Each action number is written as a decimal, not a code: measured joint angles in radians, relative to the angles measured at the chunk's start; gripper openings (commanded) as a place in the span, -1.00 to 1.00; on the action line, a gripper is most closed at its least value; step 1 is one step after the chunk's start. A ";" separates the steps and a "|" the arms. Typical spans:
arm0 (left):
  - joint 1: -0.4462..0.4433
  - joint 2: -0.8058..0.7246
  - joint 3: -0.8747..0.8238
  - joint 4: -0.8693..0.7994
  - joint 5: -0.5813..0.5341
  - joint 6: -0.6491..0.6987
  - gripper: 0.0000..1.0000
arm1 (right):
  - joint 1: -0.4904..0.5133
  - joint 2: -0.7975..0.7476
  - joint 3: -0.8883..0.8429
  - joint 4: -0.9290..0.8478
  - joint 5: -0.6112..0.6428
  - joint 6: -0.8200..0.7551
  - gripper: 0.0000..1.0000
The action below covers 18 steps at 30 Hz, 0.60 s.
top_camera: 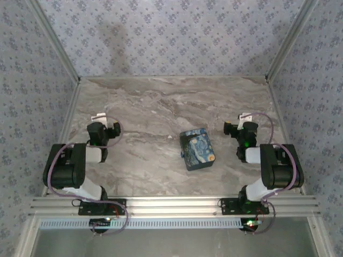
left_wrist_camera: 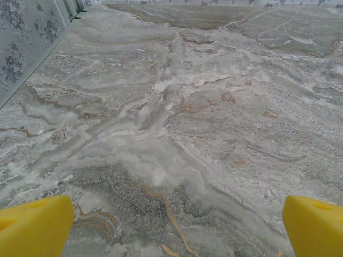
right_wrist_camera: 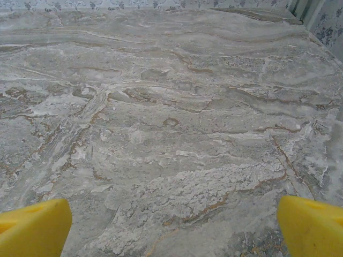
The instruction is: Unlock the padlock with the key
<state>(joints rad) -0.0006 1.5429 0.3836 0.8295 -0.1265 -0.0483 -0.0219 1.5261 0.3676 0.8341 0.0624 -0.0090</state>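
Observation:
A small blue case [top_camera: 196, 150] with a swirling yellow-and-blue print lies shut in the middle of the marble table [top_camera: 161, 101], an orange spot [top_camera: 212, 158] at its near right corner. What it holds is hidden. My left gripper [top_camera: 104, 127] hovers left of the case, well apart from it. In the left wrist view this gripper [left_wrist_camera: 177, 230] is open, its yellow fingertips [left_wrist_camera: 35, 225] spread wide over bare marble. My right gripper [top_camera: 240, 127] stands right of the case. It is open too [right_wrist_camera: 174, 227], yellow fingertips [right_wrist_camera: 32, 227] far apart, nothing between them.
Patterned walls [top_camera: 171, 32] close in the table at the back and both sides. A tiny white speck [top_camera: 170, 137] lies just left of the case. The aluminium rail [top_camera: 171, 206] carrying the arm bases runs along the near edge.

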 measured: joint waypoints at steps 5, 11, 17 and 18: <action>0.000 0.000 0.000 0.000 0.000 0.000 1.00 | 0.000 0.000 0.000 0.000 0.000 0.000 1.00; 0.000 0.000 0.000 0.000 0.000 0.000 0.99 | 0.000 0.000 0.000 0.000 -0.002 0.000 1.00; 0.000 0.000 0.000 0.000 0.000 0.000 1.00 | 0.000 0.000 0.000 0.000 -0.008 0.000 1.00; 0.000 0.000 0.000 0.000 0.000 0.000 1.00 | 0.000 0.000 0.000 0.000 -0.008 0.000 1.00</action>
<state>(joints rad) -0.0006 1.5429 0.3836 0.8291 -0.1265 -0.0483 -0.0223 1.5261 0.3676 0.8341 0.0544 -0.0090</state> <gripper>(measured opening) 0.997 0.998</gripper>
